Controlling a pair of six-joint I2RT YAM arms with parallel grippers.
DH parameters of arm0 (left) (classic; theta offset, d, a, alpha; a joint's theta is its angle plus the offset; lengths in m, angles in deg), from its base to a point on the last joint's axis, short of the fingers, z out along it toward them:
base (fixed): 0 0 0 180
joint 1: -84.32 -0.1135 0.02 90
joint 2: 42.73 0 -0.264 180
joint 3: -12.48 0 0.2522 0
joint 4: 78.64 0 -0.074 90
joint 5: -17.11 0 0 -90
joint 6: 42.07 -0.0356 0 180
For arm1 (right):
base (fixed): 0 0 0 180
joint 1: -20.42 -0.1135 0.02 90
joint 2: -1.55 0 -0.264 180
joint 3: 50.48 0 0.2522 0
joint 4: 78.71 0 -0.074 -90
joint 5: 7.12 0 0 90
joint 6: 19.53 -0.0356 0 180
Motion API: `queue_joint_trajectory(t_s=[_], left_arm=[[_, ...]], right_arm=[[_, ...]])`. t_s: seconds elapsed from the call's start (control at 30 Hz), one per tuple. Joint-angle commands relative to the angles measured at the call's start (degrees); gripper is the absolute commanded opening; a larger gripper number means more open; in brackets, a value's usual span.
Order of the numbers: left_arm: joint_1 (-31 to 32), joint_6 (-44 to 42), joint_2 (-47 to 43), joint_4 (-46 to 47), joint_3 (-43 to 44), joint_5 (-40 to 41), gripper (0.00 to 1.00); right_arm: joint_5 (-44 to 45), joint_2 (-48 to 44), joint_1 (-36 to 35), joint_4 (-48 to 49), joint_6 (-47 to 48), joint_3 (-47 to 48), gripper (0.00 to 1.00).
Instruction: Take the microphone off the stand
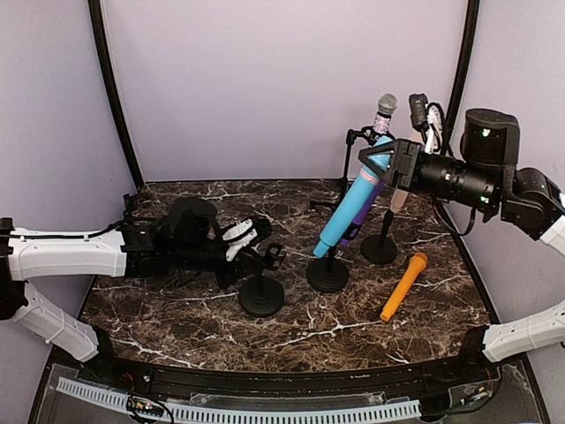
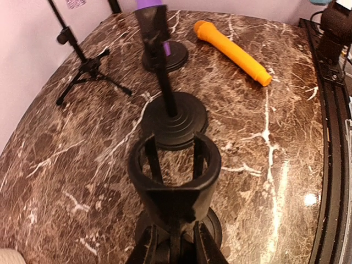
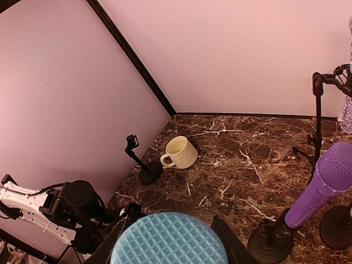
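On the marble table (image 1: 177, 309), my left gripper (image 2: 175, 250) was clamped tight on the stem of the empty stand (image 2: 175, 181), pinning it down. My right gripper (image 1: 386, 163) held the blue microphone (image 1: 353, 208) just below its head, jaws part-spread around its body. It hung tilted, tail low beside the middle stand (image 1: 328, 274), well apart from the empty stand, so I judged it freed. Next I needed to carry it aside and lay it down gently. Its head was a quilted blue dome and its shaft was smooth.

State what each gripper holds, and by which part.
The right gripper grips the blue microphone near its head; the left gripper clamps the empty stand just under its clip.
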Motion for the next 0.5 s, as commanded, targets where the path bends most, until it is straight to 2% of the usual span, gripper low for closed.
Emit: queue_joint_trajectory(t_s=[0.0, 0.13, 0.3, 0.47], left_arm=[[-3.82, 4.25, -5.59, -5.59, -2.78, 6.63, 0.0], [-8.9, 9.19, -8.62, -11.14, -3.01, 10.81, 0.0], [-13.5, 11.46, -10.72, -18.18, -1.44, 17.14, 0.0], [-22.13, 12.83, -10.59, -22.74, 0.03, 19.55, 0.0]], right_arm=[[4.94, -2.31, -0.24, -5.91, -1.15, 0.25, 0.27], [5.09, -3.86, 0.32, -6.1, -2.61, -3.53, 0.29], [-1.99, -3.78, 3.96, -1.49, -4.27, -8.89, 0.29], [-7.51, -3.17, 5.69, 0.59, -5.4, -11.88, 0.29]])
